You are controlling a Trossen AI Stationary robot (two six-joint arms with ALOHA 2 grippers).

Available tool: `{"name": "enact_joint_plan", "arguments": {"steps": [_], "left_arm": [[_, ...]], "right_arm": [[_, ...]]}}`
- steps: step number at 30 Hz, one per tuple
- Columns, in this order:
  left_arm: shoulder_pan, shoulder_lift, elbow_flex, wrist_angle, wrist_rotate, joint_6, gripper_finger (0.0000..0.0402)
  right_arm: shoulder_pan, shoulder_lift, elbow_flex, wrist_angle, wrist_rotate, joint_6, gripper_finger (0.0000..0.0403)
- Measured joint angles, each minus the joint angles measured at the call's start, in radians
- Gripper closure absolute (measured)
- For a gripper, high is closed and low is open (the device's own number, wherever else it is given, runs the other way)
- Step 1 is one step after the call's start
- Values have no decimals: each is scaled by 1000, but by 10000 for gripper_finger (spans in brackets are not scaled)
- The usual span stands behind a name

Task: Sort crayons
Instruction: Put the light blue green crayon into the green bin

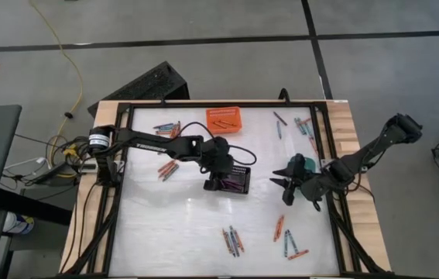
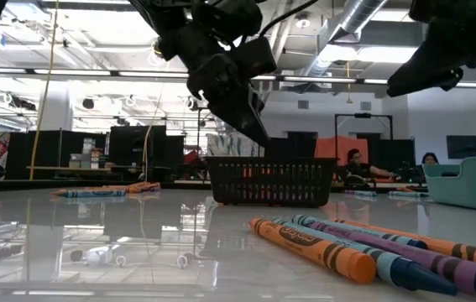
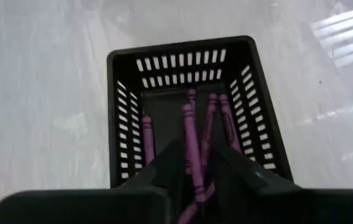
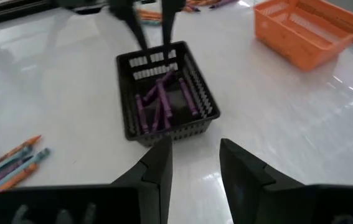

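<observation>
The left gripper [image 1: 221, 183] is held just over the small black slotted plastic basket [image 1: 234, 180] at the middle of the white table [image 1: 165, 232], fingers [image 3: 164, 171] parted, nothing clamped between them. Several purple wax crayons [image 3: 192, 140] are seen lying inside that basket. The right gripper [image 1: 285, 186] is poised beside the teal basket [image 1: 297, 164], fingers [image 4: 157, 165] spread and empty. Loose mixed crayons [image 1: 233, 239] are scattered near the front edge, with more [image 1: 168, 170] lying left of the black basket. An orange basket [image 1: 225, 120] is set at the far edge.
</observation>
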Motion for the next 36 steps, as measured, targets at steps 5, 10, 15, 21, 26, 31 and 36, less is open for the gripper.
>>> {"name": "enact_joint_plan", "arguments": {"steps": [5,10,15,21,26,31,36], "left_arm": [[-8,-4,0,2,-6,1,270],[-39,-48,0,-1,-9,-24,245],[-124,-111,0,-11,-12,-34,243],[-279,-139,0,-13,-108,-21,242],[-388,-139,0,-19,-263,-38,242],[-450,-139,0,-1,-423,-112,242],[-486,-140,-48,87,-454,-131,242]], "right_arm": [[-62,0,0,-15,7,33,275],[-173,0,0,-69,13,64,275],[-336,0,0,-116,-54,81,273],[-564,1,0,-133,-199,34,243],[-737,2,0,-130,-297,-33,221],[-901,32,0,-96,-390,-99,226],[-1029,130,0,2,-535,-164,239]]}}
